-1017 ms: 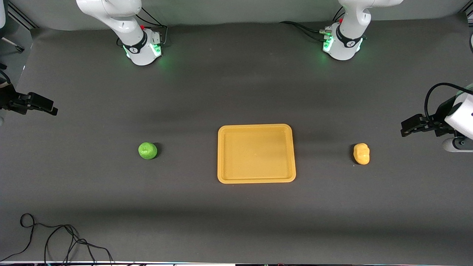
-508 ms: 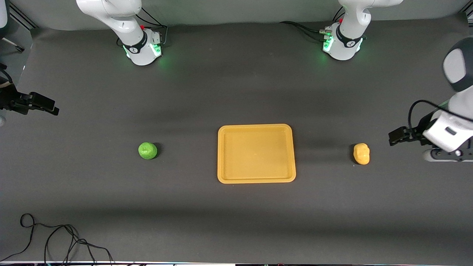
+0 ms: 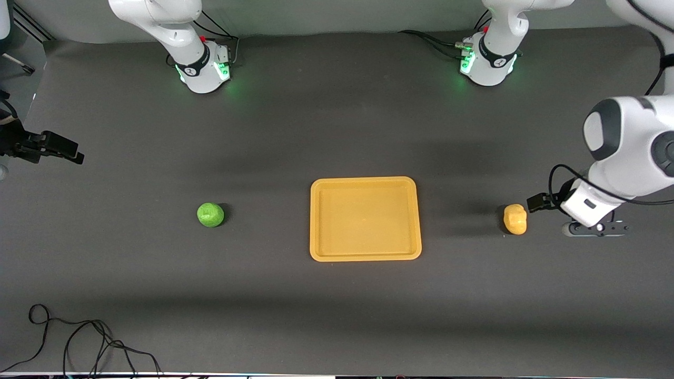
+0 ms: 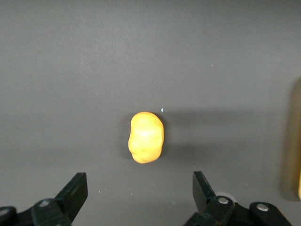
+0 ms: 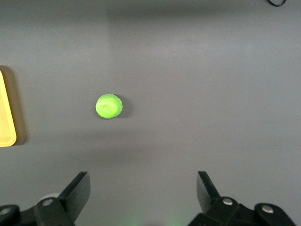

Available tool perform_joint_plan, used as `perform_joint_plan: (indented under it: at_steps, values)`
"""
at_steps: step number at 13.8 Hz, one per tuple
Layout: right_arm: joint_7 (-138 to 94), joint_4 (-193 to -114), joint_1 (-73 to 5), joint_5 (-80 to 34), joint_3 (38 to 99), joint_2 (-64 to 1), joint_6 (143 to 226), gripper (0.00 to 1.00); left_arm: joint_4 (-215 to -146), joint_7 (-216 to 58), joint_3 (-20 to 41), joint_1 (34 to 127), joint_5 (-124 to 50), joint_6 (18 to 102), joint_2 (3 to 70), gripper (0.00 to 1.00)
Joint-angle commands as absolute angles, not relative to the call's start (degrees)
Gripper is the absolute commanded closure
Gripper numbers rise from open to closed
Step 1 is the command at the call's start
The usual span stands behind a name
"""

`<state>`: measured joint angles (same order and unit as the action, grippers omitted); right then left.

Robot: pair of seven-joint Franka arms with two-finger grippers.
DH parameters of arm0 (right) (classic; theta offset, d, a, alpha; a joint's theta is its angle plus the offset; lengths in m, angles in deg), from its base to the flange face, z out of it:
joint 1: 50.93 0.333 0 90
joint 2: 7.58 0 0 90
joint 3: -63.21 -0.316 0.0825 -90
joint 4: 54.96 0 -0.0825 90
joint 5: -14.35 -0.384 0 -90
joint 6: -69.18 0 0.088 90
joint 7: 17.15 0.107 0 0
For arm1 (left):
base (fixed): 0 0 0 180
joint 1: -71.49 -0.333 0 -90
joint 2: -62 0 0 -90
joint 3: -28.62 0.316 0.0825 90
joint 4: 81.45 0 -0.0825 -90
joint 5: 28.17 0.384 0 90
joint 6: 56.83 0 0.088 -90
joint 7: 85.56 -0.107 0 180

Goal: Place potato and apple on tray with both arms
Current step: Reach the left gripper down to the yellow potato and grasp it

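Observation:
The orange-yellow tray (image 3: 365, 180) lies flat mid-table and holds nothing. The green apple (image 3: 210, 215) sits on the mat beside it, toward the right arm's end. The yellow potato (image 3: 515, 219) sits beside the tray toward the left arm's end. My left gripper (image 3: 537, 202) hangs open and empty well above the potato, on the side away from the tray. Its wrist view shows the potato (image 4: 146, 137) ahead of the open gripper (image 4: 139, 180). My right gripper (image 3: 73, 152) waits open at the table's end, well away from the apple (image 5: 109, 105); its jaws (image 5: 142, 178) hold nothing.
The two arm bases (image 3: 202, 68) (image 3: 487, 63) glow green along the edge farthest from the camera. A loose black cable (image 3: 79, 342) lies at the near corner at the right arm's end. A tray edge shows in the left wrist view (image 4: 296, 155) and in the right wrist view (image 5: 5, 117).
My left arm has swung in from the table's end and lowered, bringing its gripper nearer the potato but still well above it. The right gripper, apple, potato and tray have not moved.

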<state>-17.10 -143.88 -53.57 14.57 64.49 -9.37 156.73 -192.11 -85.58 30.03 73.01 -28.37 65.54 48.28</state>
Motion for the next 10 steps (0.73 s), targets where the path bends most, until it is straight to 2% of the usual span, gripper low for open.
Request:
perform_joint_plan:
  at_steps: [1,2,5,10]
  values:
    - [-17.85,-142.93,-53.22,14.00,65.32,-9.33,155.58,0.00,-199.02,-88.02,30.02,72.28,-27.74,76.10,47.95,0.01]
    - [-17.94,-142.93,-53.22,14.00,65.32,-9.33,155.58,0.00,-200.70,-88.02,30.02,72.37,-27.73,79.19,47.25,0.01]
    - [-17.85,-143.02,-53.22,14.00,65.32,-9.33,155.58,0.00,-203.08,-88.46,30.02,72.46,-27.73,81.15,44.52,0.02]
    - [-17.85,-142.93,-53.22,14.00,65.32,-9.16,155.58,0.00,-203.35,-89.77,29.93,72.55,-27.73,83.88,39.43,0.04]
